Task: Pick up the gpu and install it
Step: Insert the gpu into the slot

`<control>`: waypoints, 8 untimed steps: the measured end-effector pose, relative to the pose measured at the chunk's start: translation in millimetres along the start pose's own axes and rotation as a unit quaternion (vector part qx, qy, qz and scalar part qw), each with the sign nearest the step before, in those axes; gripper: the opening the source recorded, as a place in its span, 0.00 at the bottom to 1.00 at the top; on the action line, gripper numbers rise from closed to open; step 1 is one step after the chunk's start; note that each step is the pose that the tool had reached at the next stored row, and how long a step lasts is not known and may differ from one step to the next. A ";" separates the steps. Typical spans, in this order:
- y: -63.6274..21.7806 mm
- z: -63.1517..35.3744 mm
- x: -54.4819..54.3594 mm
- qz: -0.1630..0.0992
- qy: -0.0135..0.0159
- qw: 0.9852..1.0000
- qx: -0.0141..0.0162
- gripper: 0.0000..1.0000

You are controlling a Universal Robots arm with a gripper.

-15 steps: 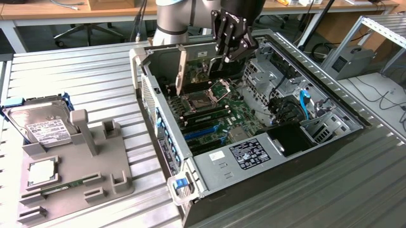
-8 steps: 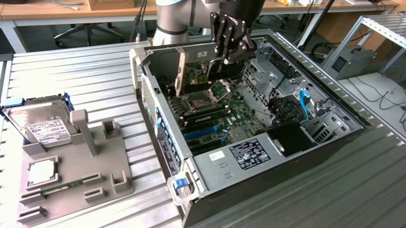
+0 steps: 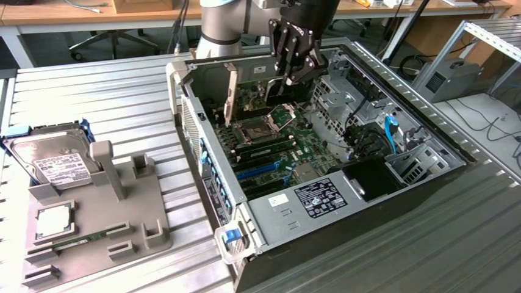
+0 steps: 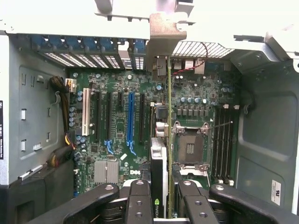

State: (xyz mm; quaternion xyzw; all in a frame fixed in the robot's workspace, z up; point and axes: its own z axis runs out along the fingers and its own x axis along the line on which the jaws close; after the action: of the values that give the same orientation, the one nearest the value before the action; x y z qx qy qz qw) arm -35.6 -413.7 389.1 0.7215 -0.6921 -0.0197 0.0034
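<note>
black claw (image 3: 294, 76) (image 4: 164, 200): it is mine, at about the height of the open computer case's top rim, closed part way with the fingers pressing both faces of the gpu.
gpu (image 3: 248, 91) (image 4: 159, 163): i hold it on its edge, upright, over the motherboard (image 4: 117, 116); if its lower edge touches a slot, i cannot tell.
metal bracket (image 3: 230, 91) (image 4: 167, 35): tan-silver, on the end of the gpu far from my fingers, next to the rear wall of the case.
blue slot (image 4: 130, 116): long, on the motherboard, a little apart from the card's line.
cpu socket (image 4: 189, 149): open, just beside the card on its other side.
grey holder (image 3: 122, 226): on the slatted table (image 3: 97, 104), at the exterior view's left, well apart from the case.
hard drive (image 3: 57, 165): silver with white label, at the holder's far end.
ram stick (image 3: 82, 238): green, lying in the holder.
</note>
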 end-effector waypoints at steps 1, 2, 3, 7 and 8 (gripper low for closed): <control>0.0 0.0 0.0 0.000 0.000 1.000 0.000 0.27; 0.0 0.0 0.0 0.000 0.000 1.000 0.000 0.27; 0.0 0.1 0.0 0.000 0.000 1.000 0.000 0.27; 0.0 1.1 0.0 0.000 0.000 1.000 0.000 0.27; 0.0 2.2 0.1 0.001 0.000 1.000 0.000 0.27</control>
State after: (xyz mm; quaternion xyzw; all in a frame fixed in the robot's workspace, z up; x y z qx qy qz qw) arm -35.6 -413.8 386.9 0.7211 -0.6925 -0.0199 0.0030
